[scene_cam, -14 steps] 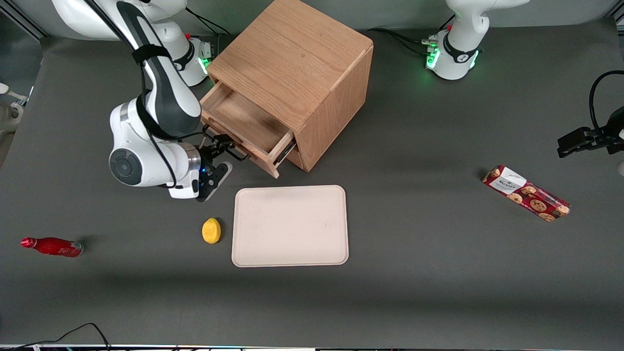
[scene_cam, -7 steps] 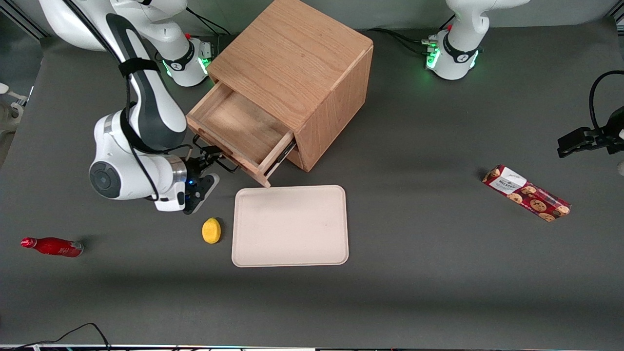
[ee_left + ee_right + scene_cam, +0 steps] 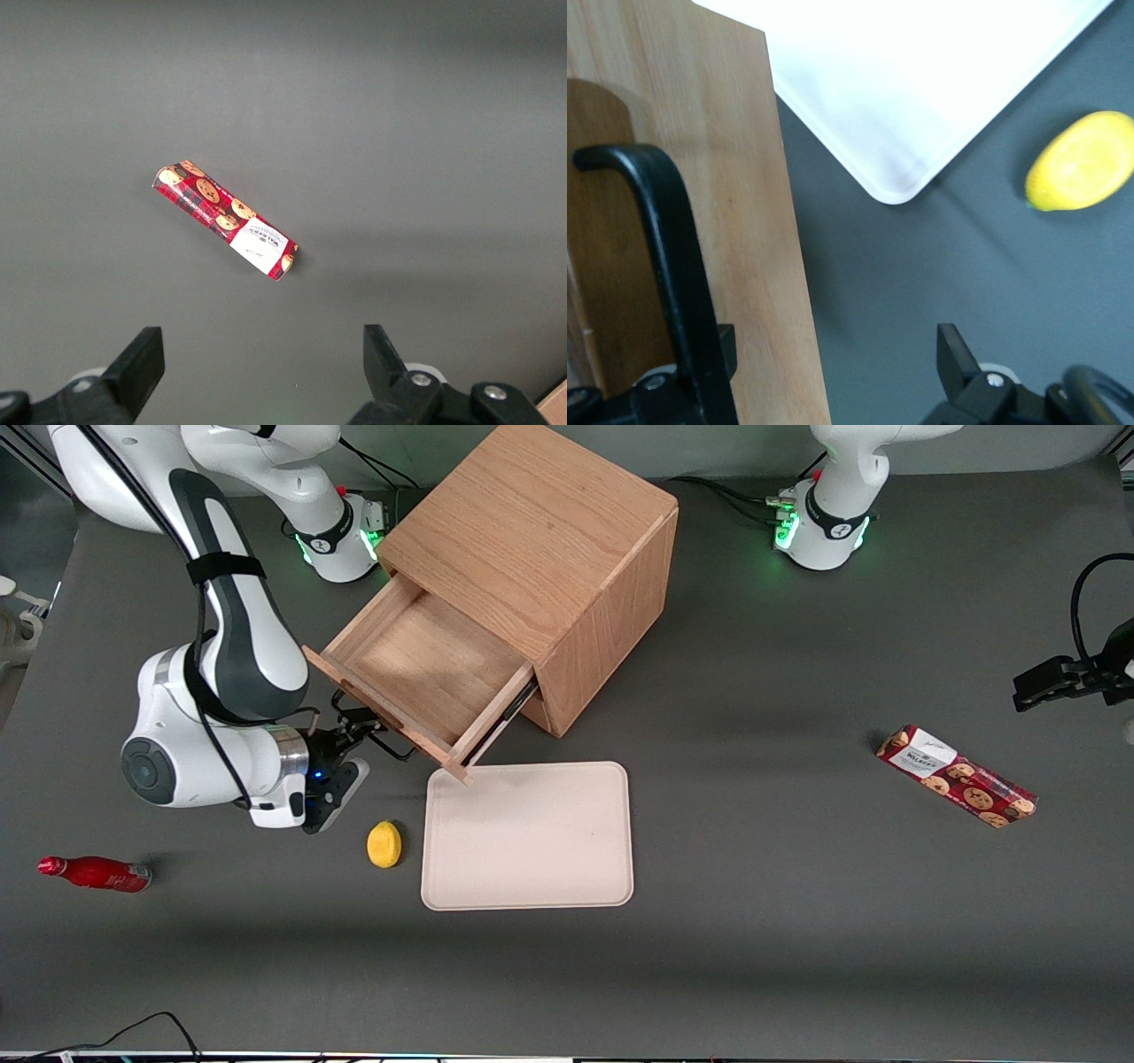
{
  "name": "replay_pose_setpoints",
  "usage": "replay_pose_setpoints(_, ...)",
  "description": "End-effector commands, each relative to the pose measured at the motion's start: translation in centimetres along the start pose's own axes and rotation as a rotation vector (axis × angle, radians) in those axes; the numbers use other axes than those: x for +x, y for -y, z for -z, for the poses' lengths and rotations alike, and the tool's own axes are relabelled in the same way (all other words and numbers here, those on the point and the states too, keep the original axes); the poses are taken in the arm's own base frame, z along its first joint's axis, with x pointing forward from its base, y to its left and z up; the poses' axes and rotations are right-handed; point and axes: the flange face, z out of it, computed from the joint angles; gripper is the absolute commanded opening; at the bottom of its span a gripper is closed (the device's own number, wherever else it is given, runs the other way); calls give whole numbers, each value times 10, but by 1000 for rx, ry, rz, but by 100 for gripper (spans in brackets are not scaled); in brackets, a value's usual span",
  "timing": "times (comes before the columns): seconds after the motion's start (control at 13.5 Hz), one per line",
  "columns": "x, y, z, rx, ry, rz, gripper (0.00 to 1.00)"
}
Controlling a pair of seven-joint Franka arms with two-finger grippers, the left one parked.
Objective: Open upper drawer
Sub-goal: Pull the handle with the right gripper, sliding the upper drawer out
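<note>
Upper drawer [image 3: 416, 669] well out of cabinet [image 3: 540, 549], hand [image 3: 359, 731] spread, one finger hooked at handle [image 3: 669, 266]; pull nearly done, next release.

No readable text, even on the cookie box [image 3: 956, 776] label.

I see the upper drawer [image 3: 416, 677] pulled well out toward seven o'clock, oak front with black bar handle [image 3: 669, 266], shallow wooden tray showing, with the gripper [image 3: 354, 731] at that handle
</note>
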Motion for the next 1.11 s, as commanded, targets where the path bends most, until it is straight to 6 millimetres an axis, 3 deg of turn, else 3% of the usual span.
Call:
replay_pose_setpoints(0.0,0,-14,11,-22,1,36,100)
replay_pose_setpoints(1.03,-5,-59,31,-45,-43,51,100)
